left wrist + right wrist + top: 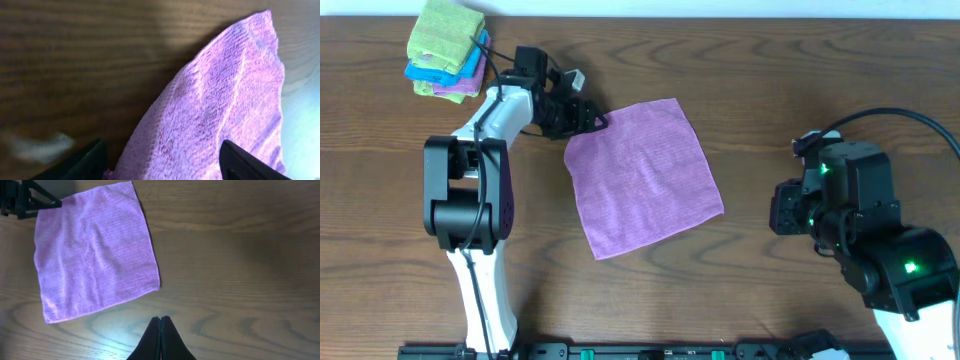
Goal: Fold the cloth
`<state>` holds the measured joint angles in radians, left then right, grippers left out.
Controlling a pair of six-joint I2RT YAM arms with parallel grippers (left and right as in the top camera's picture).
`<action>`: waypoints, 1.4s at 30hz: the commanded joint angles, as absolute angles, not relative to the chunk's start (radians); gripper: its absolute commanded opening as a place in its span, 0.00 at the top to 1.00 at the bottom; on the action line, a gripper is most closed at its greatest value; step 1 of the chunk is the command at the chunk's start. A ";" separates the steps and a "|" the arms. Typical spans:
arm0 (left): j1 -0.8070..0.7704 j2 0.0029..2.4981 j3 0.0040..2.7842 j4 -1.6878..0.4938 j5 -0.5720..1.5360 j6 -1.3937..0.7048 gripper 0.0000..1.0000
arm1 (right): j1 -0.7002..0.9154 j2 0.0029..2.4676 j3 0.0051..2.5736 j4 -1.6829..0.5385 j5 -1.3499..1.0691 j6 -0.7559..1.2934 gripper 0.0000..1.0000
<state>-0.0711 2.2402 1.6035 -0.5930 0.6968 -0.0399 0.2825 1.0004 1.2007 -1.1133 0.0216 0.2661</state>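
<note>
My left gripper [162, 162], jaws wide, straddles 1 corner of the cloth [642, 175], spread open on the table [770, 80]; my right gripper [161, 327] sits closed, empty. Soft, light, limp: I'd pinch a corner.

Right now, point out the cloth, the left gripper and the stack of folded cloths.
cloth [642, 175], overhead view, its flat middle.
left gripper [595, 122], overhead view, midway between its fingertips.
stack [447, 50], overhead view, the green top cloth.
</note>
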 commanded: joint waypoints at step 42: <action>0.026 1.968 1.589 -0.905 0.905 0.183 0.44 | 0.274 0.994 1.203 -1.129 0.009 0.254 0.98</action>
